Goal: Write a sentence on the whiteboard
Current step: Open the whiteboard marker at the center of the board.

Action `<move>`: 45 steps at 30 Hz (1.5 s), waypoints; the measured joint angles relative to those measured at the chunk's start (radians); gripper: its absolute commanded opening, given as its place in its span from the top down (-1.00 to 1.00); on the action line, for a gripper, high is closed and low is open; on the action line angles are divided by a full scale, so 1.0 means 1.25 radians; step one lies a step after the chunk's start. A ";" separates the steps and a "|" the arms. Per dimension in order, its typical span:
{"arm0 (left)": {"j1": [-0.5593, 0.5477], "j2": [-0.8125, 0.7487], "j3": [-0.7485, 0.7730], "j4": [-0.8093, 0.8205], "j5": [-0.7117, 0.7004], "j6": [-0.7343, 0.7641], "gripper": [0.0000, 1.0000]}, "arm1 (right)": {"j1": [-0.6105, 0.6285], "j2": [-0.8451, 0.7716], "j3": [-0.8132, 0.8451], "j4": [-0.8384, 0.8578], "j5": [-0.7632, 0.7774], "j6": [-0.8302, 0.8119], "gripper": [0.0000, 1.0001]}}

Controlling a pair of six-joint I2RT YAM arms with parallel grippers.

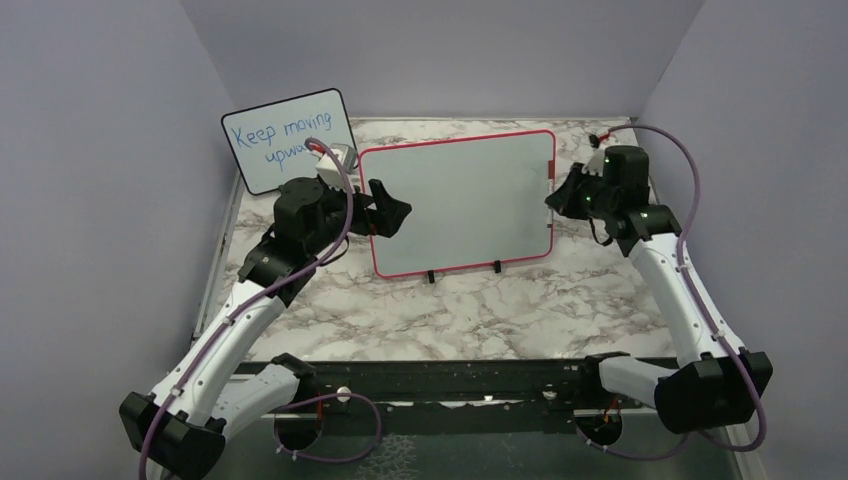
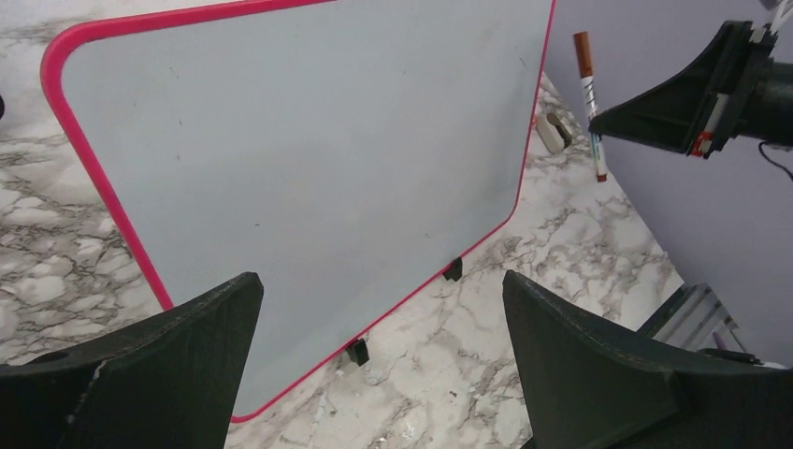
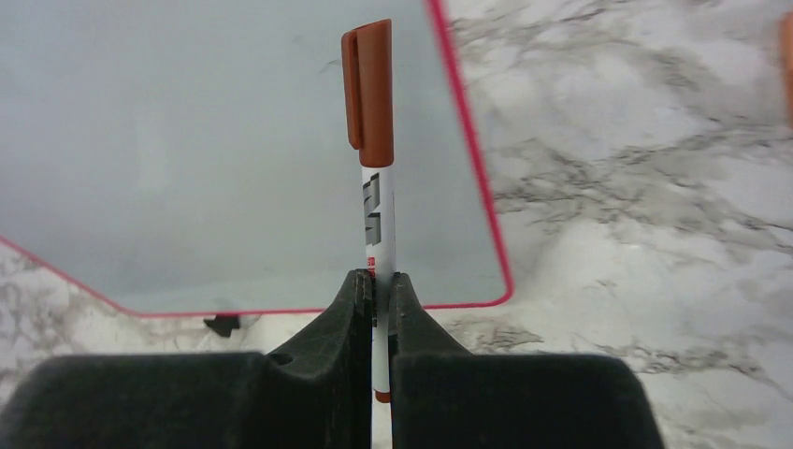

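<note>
The whiteboard [image 1: 460,200] with its thin red-pink frame stands tilted on small black feet at the table's middle. Its face is blank; no reddish-brown sentence shows on it. It also fills the left wrist view [image 2: 309,140] and the right wrist view [image 3: 187,140]. My left gripper [image 1: 393,215] is open and empty at the board's left edge, jaws wide apart [image 2: 383,290]. My right gripper [image 1: 556,196] is shut on a white marker [image 3: 377,206] with its brown cap on, beside the board's right edge. The marker also shows in the left wrist view [image 2: 589,94].
A smaller black-framed board [image 1: 290,140] with blue handwriting leans at the back left. A small pale object [image 2: 552,131] lies behind the whiteboard's right side. A small red item [image 1: 601,136] lies at the back right. Purple walls close in on three sides.
</note>
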 measured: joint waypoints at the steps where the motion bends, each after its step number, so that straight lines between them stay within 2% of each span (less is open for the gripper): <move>1: 0.000 0.003 0.004 0.000 0.002 -0.007 -0.96 | 0.032 0.000 0.000 -0.001 -0.002 0.000 0.97; 10: 0.000 0.024 0.011 -0.003 0.018 -0.122 -0.90 | 0.308 0.007 0.007 0.000 -0.021 -0.017 0.97; 19: 0.000 0.056 0.002 0.019 0.047 -0.215 -0.64 | 0.488 0.064 0.034 0.033 0.001 -0.080 0.97; 25: 0.000 0.079 -0.044 0.062 0.070 -0.292 -0.51 | 0.594 0.095 0.057 0.056 0.069 -0.140 0.97; 31: 0.000 0.096 -0.060 0.103 0.089 -0.348 -0.24 | 0.672 0.109 0.066 0.084 0.141 -0.188 0.97; 40: 0.000 0.099 -0.118 0.184 0.106 -0.430 0.16 | 0.725 0.142 0.066 0.118 0.235 -0.231 0.97; 45: 0.000 0.099 -0.162 0.211 0.106 -0.472 0.20 | 0.742 0.149 0.066 0.128 0.266 -0.251 0.97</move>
